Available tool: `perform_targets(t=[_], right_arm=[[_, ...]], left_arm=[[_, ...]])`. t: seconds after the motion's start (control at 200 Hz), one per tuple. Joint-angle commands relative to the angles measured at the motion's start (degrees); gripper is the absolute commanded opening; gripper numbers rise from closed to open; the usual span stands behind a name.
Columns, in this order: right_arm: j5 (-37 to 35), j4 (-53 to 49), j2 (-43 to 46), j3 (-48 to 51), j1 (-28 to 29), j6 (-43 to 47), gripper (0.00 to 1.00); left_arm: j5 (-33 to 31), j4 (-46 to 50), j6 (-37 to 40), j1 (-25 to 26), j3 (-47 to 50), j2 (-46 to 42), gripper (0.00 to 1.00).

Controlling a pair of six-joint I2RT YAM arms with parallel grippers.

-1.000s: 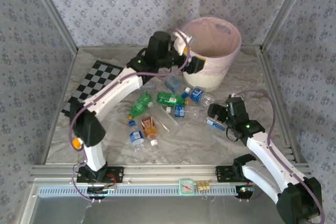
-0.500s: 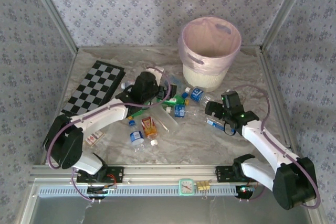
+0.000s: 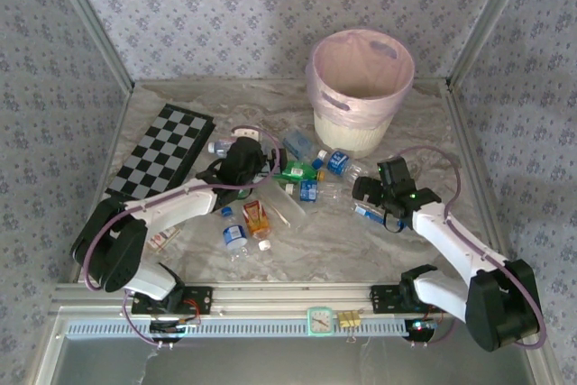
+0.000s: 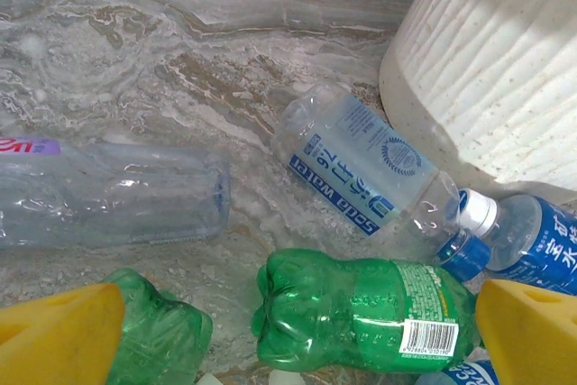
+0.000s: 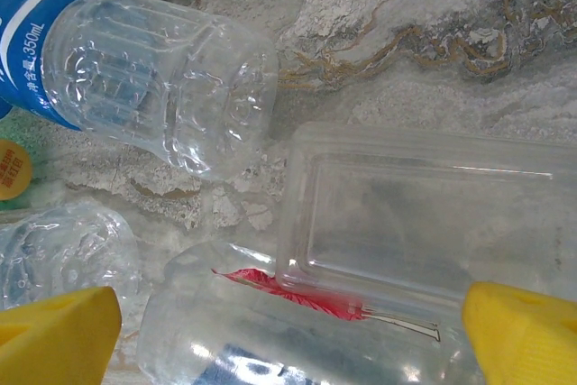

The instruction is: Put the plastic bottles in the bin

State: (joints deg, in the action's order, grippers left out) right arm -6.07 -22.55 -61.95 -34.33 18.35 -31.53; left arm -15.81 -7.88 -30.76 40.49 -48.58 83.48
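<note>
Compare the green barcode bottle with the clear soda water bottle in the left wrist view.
The green bottle is tinted green; the soda water bottle is clear. The green bottle's label is green with a barcode; the soda water bottle's is blue and white. Both lie on their sides.

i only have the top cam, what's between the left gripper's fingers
Observer: A green bottle lies on its side between the fingertips of the open left gripper, barcode facing up.
Operator: anything past it
Observer: Yes, a clear bottle with a blue soda water label lies just beyond, close to the wall of the bin.
Operator: and the right one
Observer: The right gripper is open too. Between its fingertips a clear rectangular container lies over a clear bottle with a red label.
</note>
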Motion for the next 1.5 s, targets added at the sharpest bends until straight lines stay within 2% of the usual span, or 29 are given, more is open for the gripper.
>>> perform_targets(t=[0.0,0.355,0.525,0.775,0.935,1.129,1.284,1.499], right_arm=[[0.5,-4.0,1.0,1.5,0.2,-1.0,1.0],[0.8,-7.1,8.8,4.9,3.7,-5.1,1.0],[1.0,-7.2,8.6,5.5,7.2,-8.2,1.0],[-2.5,-7.4,6.2,5.3,13.4,-10.8,1.0],[-5.6,-11.5,2.2,2.2,15.0,-7.0,1.0],[-5.4,-17.4,-2.7,-2.3,18.1,-0.9,1.0],[-4.1,-17.2,-3.1,-2.8,19.8,-0.5,1.0],[-5.8,-17.5,-1.4,-2.9,20.1,-1.1,1.0]], left_arm=[[-1.6,-2.4,-0.9,-0.3,0.5,-2.1,1.0],[-1.3,-3.4,-2.6,-0.3,1.2,-1.8,1.0],[-0.9,-3.1,-3.1,-0.3,1.4,-2.2,1.0],[-1.4,-3.1,-3.7,-0.3,2.8,-3.2,1.0],[-1.8,-2.8,-3.5,-0.3,3.2,-3.8,1.0],[-2.3,-2.4,-3.2,-0.6,3.6,-4.3,1.0],[-2.2,-2.6,-3.6,-0.5,3.7,-4.1,1.0],[-2.0,-2.6,-3.4,-0.6,3.8,-5.0,1.0]])
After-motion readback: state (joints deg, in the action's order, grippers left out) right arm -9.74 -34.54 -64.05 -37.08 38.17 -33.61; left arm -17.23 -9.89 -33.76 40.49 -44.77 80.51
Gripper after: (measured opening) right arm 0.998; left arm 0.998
